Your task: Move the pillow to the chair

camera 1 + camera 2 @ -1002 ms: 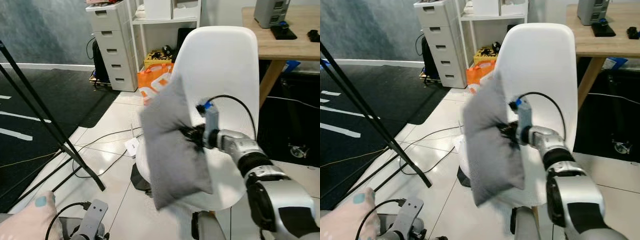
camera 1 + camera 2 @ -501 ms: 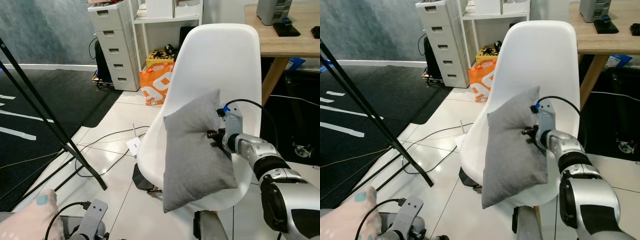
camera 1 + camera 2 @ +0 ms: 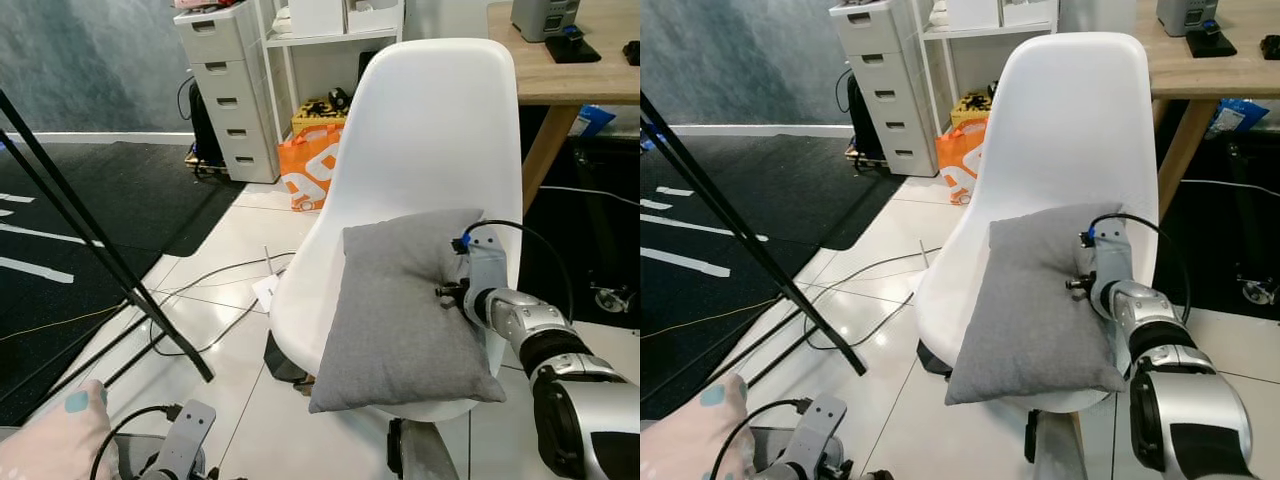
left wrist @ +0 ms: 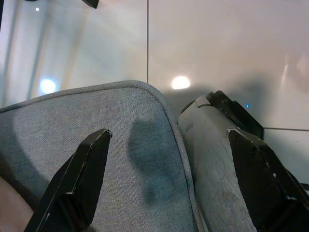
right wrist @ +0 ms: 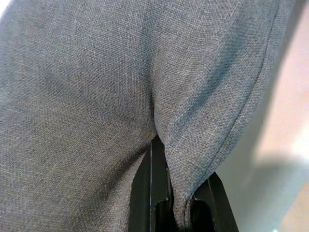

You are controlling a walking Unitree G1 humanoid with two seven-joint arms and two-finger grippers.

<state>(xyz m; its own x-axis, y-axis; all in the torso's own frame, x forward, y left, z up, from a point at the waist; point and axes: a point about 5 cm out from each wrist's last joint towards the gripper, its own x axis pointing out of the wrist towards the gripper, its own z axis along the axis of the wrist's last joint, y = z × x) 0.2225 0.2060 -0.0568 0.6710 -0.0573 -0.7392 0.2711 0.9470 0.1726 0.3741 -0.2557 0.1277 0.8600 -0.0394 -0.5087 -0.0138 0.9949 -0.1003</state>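
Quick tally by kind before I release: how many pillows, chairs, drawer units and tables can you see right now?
Grey pillow on the seat, pinched by the right claw: 1
Light patterned pillow low beside the left claw: 1
White chair: 1
Grey drawer unit: 1
Wooden table: 1
Total: 5

One grey pillow (image 3: 400, 310), pinched in the right gripper (image 5: 166, 191). One white chair (image 3: 440, 150), beneath and behind that gripper. One drawer unit (image 3: 228, 90) with five drawers, one orange bag (image 3: 312, 170), one wooden table (image 3: 570, 80), all beyond it. One black tripod (image 3: 90, 260), far to its left.
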